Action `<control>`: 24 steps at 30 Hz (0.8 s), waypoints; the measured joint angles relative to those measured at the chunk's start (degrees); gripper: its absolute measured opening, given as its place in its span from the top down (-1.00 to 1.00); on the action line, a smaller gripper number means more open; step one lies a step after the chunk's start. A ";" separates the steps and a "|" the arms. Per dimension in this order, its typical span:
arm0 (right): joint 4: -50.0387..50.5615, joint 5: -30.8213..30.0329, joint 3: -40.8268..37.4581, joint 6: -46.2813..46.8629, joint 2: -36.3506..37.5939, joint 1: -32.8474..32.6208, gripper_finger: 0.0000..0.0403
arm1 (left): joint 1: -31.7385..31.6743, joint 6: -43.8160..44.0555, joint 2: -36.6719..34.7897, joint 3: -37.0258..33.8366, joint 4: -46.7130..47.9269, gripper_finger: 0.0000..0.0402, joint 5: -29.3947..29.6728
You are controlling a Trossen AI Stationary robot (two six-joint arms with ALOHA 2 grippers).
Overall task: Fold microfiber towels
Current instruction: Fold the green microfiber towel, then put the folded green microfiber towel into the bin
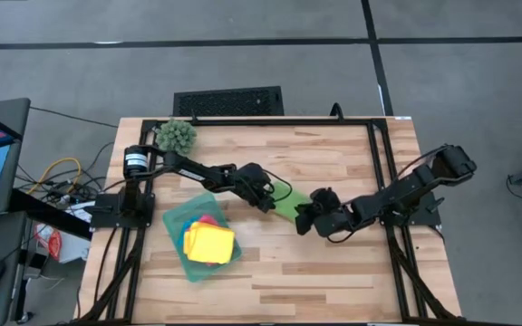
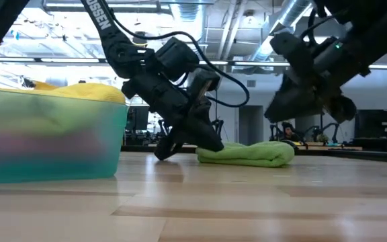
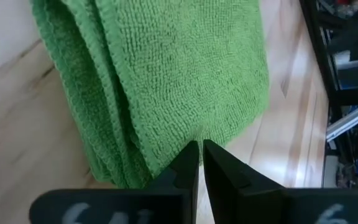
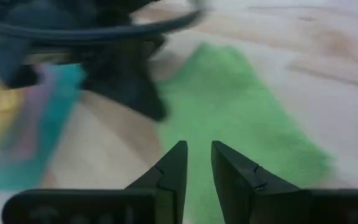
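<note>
The left claw, pinched narrow on the edge of the folded green towel at mid-frame, and the right claw, slightly parted and empty above it, suggest a last fold, other towels already stacked in the tray lower left.

surface: light wood-plank table | on it: folded green towel mid-table | teal tray left of centre | spiky green ball plant back-left corner
</note>
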State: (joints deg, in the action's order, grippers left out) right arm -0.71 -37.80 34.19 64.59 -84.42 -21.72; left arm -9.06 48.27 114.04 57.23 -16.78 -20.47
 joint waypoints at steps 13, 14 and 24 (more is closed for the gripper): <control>-4.18 9.77 0.18 4.61 -11.23 2.32 0.52 | -0.46 0.27 0.04 0.15 -0.30 0.92 -0.93; -3.87 10.11 0.06 4.44 -10.32 2.34 0.52 | -0.76 0.92 0.02 0.15 -0.51 0.92 -1.83; 5.17 9.87 -0.04 -1.23 8.29 4.03 0.50 | -3.87 3.49 -2.76 2.99 -0.27 0.92 -12.62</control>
State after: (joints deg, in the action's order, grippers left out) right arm 4.46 -27.93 34.15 63.36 -76.14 -17.68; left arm -12.93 51.76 111.28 60.23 -17.05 -33.09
